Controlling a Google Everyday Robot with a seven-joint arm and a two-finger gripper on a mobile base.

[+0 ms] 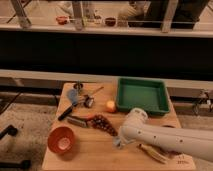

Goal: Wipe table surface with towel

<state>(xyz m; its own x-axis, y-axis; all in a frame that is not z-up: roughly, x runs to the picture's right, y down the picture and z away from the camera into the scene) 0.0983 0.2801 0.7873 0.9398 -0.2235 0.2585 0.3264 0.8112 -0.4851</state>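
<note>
Reached in from the right, 1 white arm (170,140) is held low so its hand (118,142) is near the worktop (90,155), presumably for wiping; its opening cannot be told, and no towel is made out.

Table (95,159) layout:

- The tray (142,96) sits at the rear right.
- A ball (110,105) lies just beside the tray's front left corner.
- Utensils (79,99) are grouped at the rear left.
- A bowl (61,139) stands at the front left.
- A small item (103,123) lies between the bowl and the ball.
- The arm (170,138) enters from the right, crossing the front right area.
- The gripper (118,142) is at the arm's end, near the table centre, right of the bowl and in front of the ball.
</note>
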